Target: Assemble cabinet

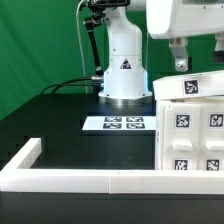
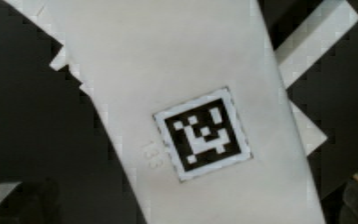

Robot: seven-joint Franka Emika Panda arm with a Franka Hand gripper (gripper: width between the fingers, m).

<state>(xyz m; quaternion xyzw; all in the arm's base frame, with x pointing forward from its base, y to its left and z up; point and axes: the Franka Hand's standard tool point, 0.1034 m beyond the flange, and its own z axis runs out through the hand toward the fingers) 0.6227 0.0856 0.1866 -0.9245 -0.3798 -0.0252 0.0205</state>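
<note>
The cabinet parts stand at the exterior view's right: a large white box shell (image 1: 196, 140) with several black-and-white tags on its face, and a white tagged panel (image 1: 190, 88) lying slightly tilted on top of it. My gripper (image 1: 180, 64) hangs just above that panel, at the top right. It does not touch the panel. In the wrist view a long white panel (image 2: 176, 90) with one tag (image 2: 202, 133) fills most of the picture, very close. A second white edge (image 2: 318, 50) shows beside it. My fingers do not show clearly there.
The marker board (image 1: 113, 124) lies flat in front of the robot base (image 1: 124, 70). A low white L-shaped border wall (image 1: 80, 180) runs along the front and up the left side. A green backdrop stands behind the black table.
</note>
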